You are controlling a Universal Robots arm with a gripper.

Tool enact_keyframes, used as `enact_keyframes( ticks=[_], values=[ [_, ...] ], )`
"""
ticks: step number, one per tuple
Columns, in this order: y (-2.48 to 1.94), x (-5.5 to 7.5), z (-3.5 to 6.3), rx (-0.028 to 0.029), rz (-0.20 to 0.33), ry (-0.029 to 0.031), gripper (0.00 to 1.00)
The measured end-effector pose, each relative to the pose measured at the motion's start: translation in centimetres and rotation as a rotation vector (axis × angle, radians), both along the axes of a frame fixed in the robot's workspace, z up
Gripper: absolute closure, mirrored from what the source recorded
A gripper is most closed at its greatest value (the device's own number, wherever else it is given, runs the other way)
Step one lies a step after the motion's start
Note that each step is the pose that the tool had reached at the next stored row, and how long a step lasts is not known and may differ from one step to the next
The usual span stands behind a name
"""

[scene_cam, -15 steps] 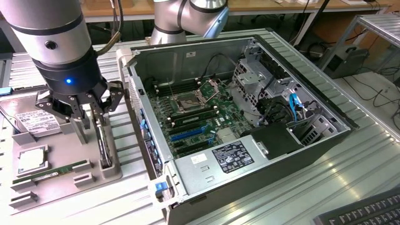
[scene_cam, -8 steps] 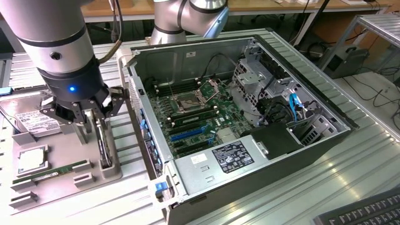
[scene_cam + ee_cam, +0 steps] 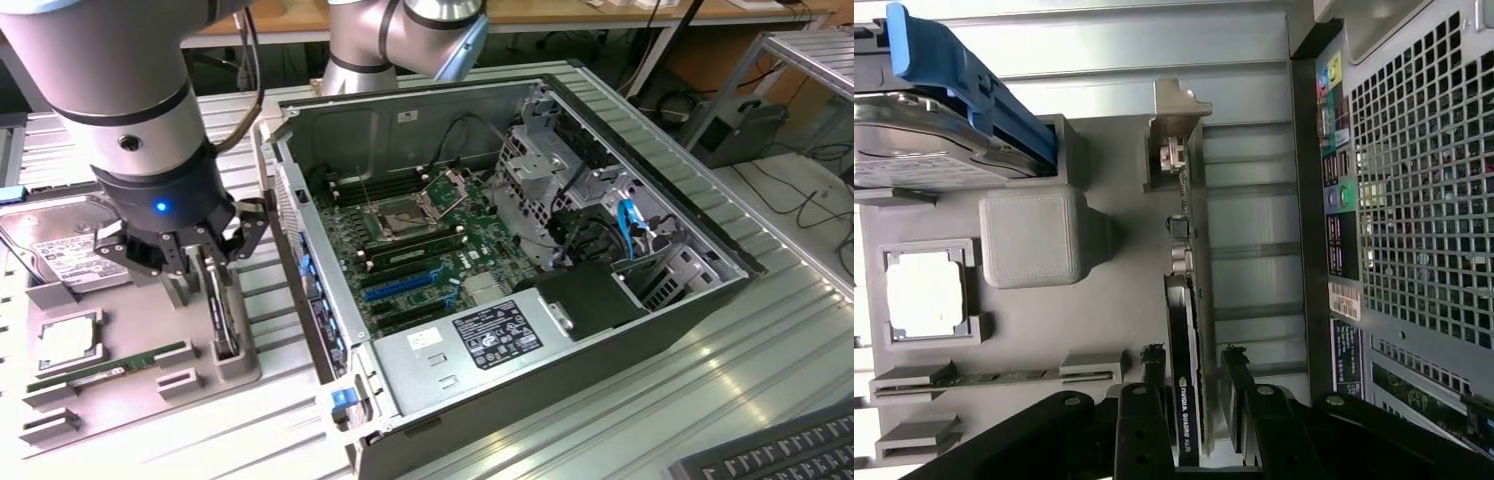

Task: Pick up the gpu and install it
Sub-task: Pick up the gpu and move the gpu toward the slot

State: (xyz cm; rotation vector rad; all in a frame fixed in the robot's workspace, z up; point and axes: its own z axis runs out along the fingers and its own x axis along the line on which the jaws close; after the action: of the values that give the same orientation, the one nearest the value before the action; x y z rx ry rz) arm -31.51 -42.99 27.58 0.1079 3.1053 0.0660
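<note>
Your end effector [image 3: 203, 285] hangs with its fingers spread apart, one on each side of the gpu [image 3: 222, 318] and not clamped on it (a gap shows beside the card in the wrist view). You'll find the gpu [image 3: 1180, 290] standing on edge in the grey tray [image 3: 127, 420] on the table [image 3: 747, 350], at about nine o'clock from the open computer case [image 3: 534, 430] in the exterior view.

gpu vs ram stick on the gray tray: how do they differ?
Colour: the gpu is dark with a silver bracket; the RAM stick is green. Size: the gpu is bulkier, the RAM stick slimmer. State: the open gripper straddles the gpu; the RAM stick sits apart from it. Both rest in holders on the gray tray.
</note>
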Motion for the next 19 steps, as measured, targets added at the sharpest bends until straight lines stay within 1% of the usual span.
enact_keyframes(
  ticks=[3,5,9,10,19],
  values=[
    [0.02,0.0,-0.54,-0.0001,0.003,0.0001,0.64],
    [0.11,0.0,-0.91,0.0,0.005,0.0,0.64],
    [0.79,-0.1,-1.82,0.0,0.008,0.0,0.64],
    [0.88,-0.1,-2.01,0.0001,0.009,-0.0002,0.64],
    [0.88,-0.2,-2.98,-0.0002,0.011,-0.0001,0.64]
  ],
)
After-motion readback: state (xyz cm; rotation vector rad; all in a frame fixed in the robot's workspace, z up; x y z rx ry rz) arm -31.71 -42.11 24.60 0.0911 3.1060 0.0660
